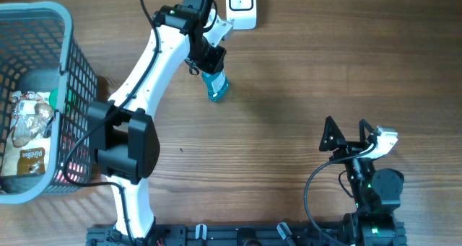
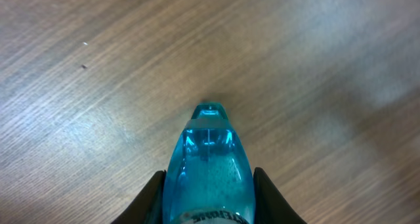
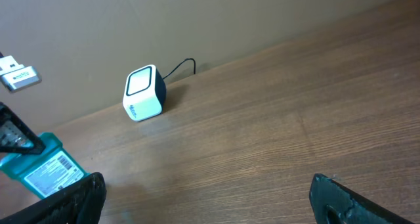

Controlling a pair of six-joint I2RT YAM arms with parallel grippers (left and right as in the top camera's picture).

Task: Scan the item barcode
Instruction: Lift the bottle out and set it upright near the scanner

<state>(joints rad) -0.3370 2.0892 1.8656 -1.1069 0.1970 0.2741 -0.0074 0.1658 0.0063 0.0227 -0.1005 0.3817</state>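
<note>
One bottle (image 1: 216, 87), one scanner (image 1: 241, 4) (white), one basket (image 1: 81, 76)

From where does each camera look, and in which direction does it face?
Overhead: fixed above the wooden table, looking straight down; left arm and right arm show, plus a grey-blue plastic basket.
Left wrist: on the left arm, facing down at the table; left gripper shows, shut on a translucent blue bottle.
Right wrist: low, facing across the table toward a white cube scanner; open right gripper frames the bottom.
Shared: all three show the bottle.
</note>
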